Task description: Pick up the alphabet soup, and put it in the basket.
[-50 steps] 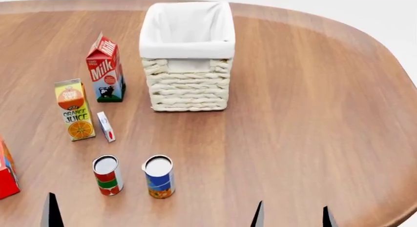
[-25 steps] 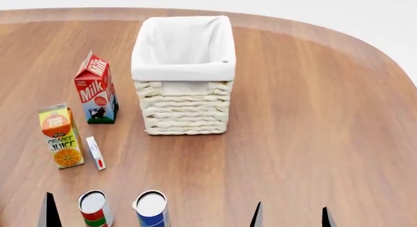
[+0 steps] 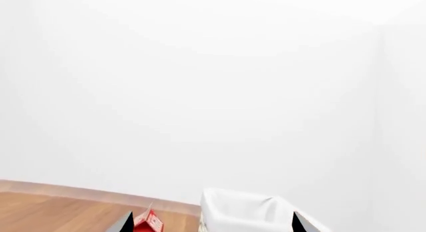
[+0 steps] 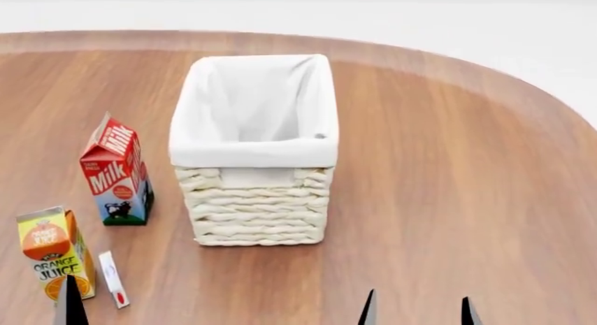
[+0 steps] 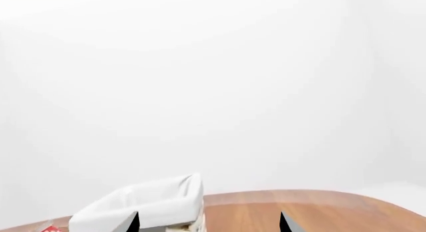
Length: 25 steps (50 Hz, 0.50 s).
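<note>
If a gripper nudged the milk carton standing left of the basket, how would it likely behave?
The milk carton stands tall on a small base, so a push near its gabled top would probably tip it rather than slide it. Its flat sides suggest it would not roll. It stands apart from the basket, so a fall toward the orange juice carton seems possible.

Table: brown wood-grain table [image 4: 438,171] with a rounded far edge and a paler rim band.
Wall: plain white wall [image 3: 199,92], unmarked, seen from both wrist views.
Floor: pale, showing beyond the table's far edge.
Light: even, soft, shadowless.
</note>
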### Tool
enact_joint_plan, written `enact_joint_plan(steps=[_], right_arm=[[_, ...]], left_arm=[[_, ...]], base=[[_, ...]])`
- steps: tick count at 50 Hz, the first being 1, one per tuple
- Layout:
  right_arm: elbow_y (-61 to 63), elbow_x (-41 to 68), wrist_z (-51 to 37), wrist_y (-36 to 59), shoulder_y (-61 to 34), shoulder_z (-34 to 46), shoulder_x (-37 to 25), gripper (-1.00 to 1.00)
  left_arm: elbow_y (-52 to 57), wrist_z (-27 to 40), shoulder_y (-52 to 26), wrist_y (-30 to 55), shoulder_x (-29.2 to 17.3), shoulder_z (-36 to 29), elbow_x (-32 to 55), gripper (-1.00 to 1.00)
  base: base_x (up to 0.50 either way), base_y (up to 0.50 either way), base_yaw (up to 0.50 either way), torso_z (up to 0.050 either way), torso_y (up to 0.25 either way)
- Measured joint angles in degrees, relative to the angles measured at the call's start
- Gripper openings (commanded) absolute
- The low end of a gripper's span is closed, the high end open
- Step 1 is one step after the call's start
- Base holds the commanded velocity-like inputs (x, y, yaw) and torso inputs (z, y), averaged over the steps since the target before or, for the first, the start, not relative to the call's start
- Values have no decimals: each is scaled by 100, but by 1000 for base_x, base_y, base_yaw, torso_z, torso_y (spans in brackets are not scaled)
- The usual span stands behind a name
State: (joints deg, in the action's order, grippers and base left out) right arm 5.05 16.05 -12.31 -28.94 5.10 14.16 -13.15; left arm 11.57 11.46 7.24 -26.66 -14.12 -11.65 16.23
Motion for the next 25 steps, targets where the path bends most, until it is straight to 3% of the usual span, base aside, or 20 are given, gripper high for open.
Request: enact_joint_plan(steps=[25], right_arm=[[6,9,-59,-31,-1,50,-41,100]], left_arm=[[-11,55,-12,-30,-40,-50,-1,100]], base=[[372,0,0,0,1]])
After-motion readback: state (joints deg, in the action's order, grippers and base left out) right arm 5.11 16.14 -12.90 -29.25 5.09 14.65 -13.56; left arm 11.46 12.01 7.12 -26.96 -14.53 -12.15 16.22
